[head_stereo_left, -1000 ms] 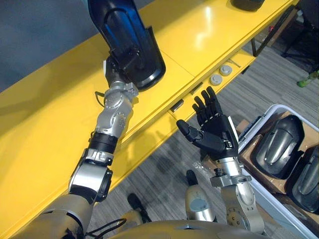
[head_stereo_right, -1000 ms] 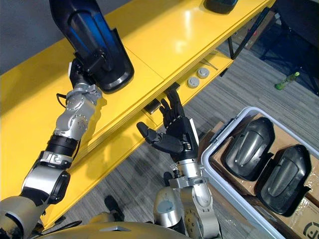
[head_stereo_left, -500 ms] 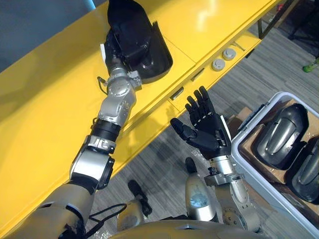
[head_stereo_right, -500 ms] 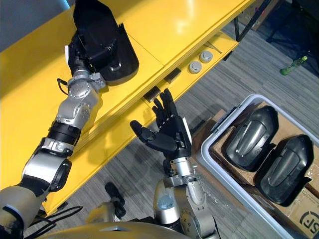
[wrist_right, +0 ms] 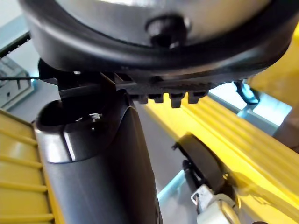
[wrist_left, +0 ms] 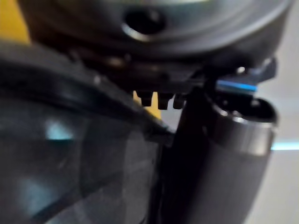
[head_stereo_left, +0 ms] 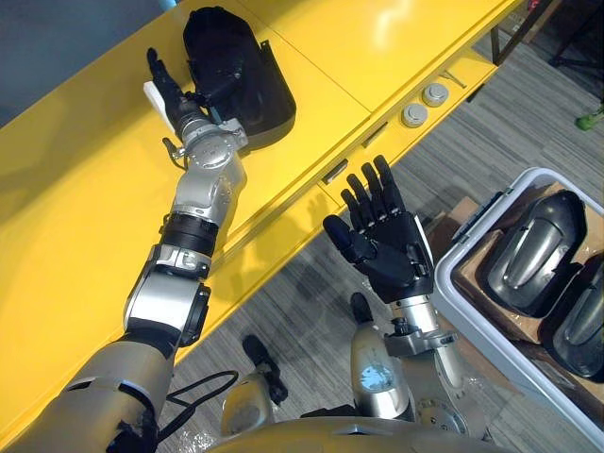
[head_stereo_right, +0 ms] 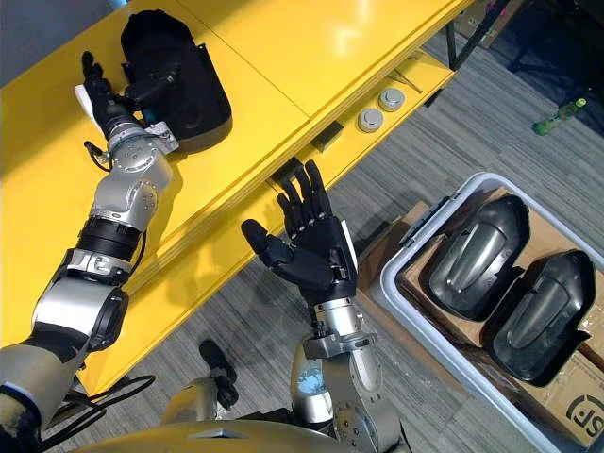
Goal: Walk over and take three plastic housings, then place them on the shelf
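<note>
One housing (head_stereo_left: 236, 80) is lying flat on the yellow shelf (head_stereo_left: 396, 38), right beside the left hand (head_stereo_left: 177, 99). That hand is holding its fingers out straight and gripping nothing. The right hand (head_stereo_left: 382, 250) is hanging wide open and empty. A second housing (head_stereo_right: 472, 257) and a third housing (head_stereo_right: 533, 316) are sitting in the bin (head_stereo_right: 415, 330) past the right hand, so I think they are waiting their turn. Print is showing on a box (head_stereo_right: 571, 411) there, too small to read.

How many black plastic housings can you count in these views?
3. One housing lies on the yellow shelf; a second and a third sit side by side in the white bin at the robot's right. More may be hidden beneath them.
</note>
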